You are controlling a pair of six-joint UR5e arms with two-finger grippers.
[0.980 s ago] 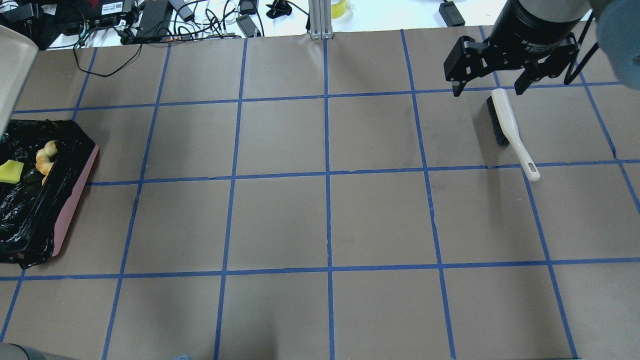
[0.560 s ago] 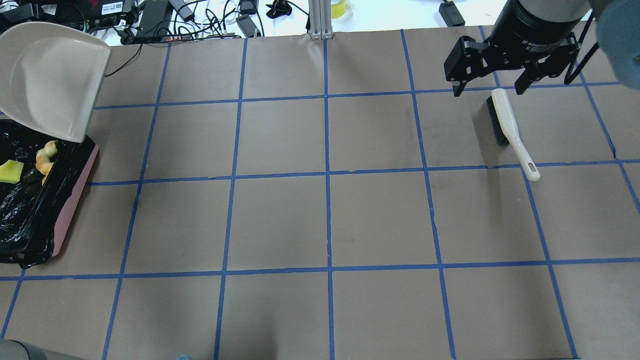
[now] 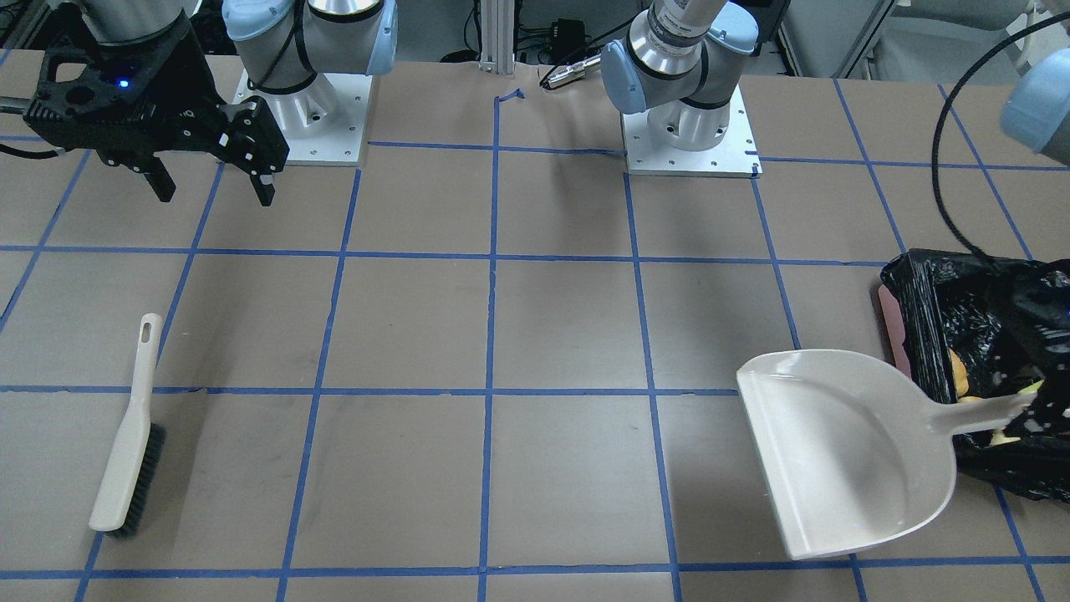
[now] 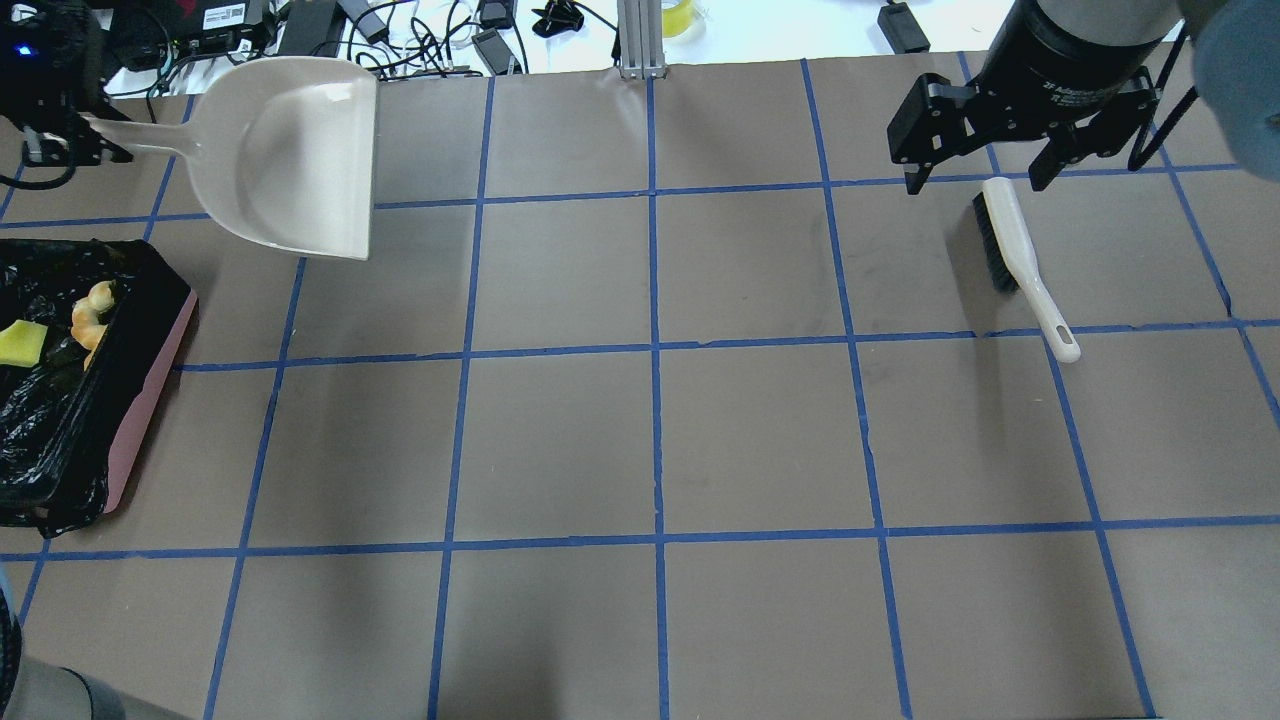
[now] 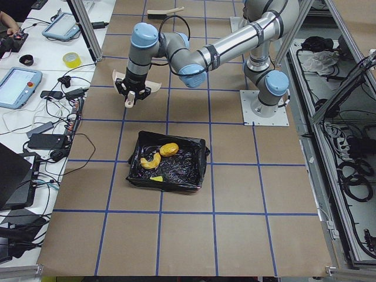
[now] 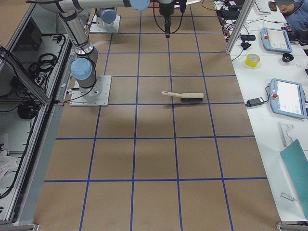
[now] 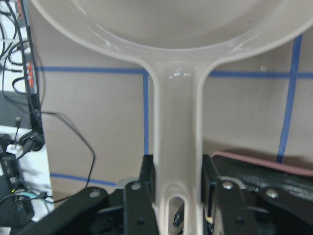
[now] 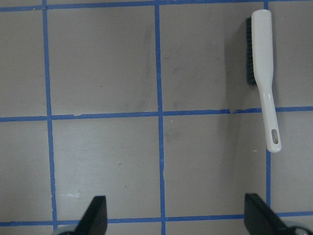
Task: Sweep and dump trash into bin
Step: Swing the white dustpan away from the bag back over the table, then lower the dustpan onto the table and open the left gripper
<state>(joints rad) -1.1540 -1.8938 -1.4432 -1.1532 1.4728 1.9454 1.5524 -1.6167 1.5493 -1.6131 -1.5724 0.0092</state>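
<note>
The bin point(image 4: 150, 400), a pink tub with a black bag, stands at the table's left edge. In it lie the orange-yellow lump point(image 5: 170, 149), the yellow-green wedge point(image 4: 20, 343) and the crescent slice point(image 4: 90, 312). My left gripper point(image 7: 178, 176) is shut on the handle of the cream dustpan point(image 4: 290, 150). It holds the empty pan level over the table just beyond the bin, mouth to the right. My right gripper point(image 4: 975, 182) is open and empty, hovering to the left of the white brush point(image 4: 1010, 250), which lies on the table.
Cables, power bricks and a tape roll point(image 5: 71, 59) lie on the white bench past the table's far edge. An aluminium post point(image 4: 640, 40) stands at the far middle. The two arm bases point(image 3: 685, 125) are on the robot's side.
The dustpan has swung away from above the bin, moving right and turning level beyond the bin's far end. My left gripper has come into the overhead view. The right arm and brush have not moved.
</note>
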